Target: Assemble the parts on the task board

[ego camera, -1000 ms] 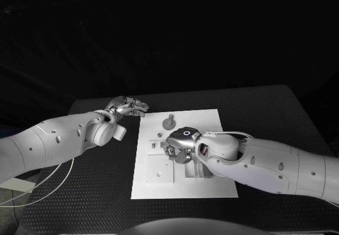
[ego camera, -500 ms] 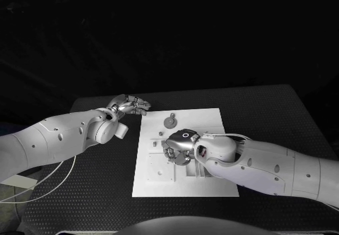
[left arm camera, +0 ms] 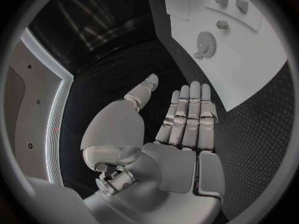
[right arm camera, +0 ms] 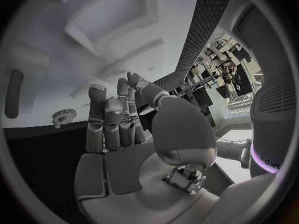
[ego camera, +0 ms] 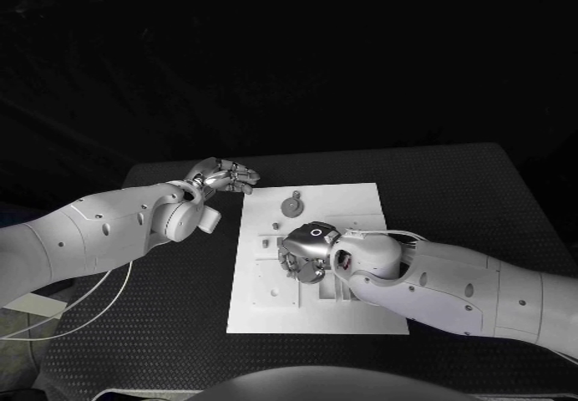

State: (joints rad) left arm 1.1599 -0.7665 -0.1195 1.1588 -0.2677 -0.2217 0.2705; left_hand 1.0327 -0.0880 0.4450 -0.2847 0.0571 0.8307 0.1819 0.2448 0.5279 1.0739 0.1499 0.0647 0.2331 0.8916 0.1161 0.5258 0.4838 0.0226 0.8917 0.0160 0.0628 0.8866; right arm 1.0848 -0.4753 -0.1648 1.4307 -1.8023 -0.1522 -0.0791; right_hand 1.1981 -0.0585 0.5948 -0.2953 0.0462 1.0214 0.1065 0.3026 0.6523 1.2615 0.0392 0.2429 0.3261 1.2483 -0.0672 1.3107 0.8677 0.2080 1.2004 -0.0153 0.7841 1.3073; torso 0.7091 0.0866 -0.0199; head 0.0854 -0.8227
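Note:
The white task board point(ego camera: 362, 209) lies in the middle of the black table. A round, gear-like grey part point(ego camera: 293, 203) lies near its far edge, also seen as the gear point(left arm camera: 206, 44) and the gear point(right arm camera: 62, 116). My right hand point(ego camera: 306, 251) hovers low over the board's middle, covering the raised fittings there; its fingers point(right arm camera: 112, 119) are curled in against the thumb, most likely on a small part. My left hand point(ego camera: 224, 177) hangs over the table just off the board's far left corner, fingers point(left arm camera: 190, 112) straight and side by side, thumb apart, holding nothing.
Small raised pieces point(ego camera: 267, 244) and a block point(left arm camera: 222, 25) stand on the board's left half. A white cable point(ego camera: 73, 313) trails over the table's left edge. Bare black mat point(ego camera: 469, 200) surrounds the board.
My right hand has crept slightly toward the board's near side. My left hand has stayed where it was. The parts have not moved.

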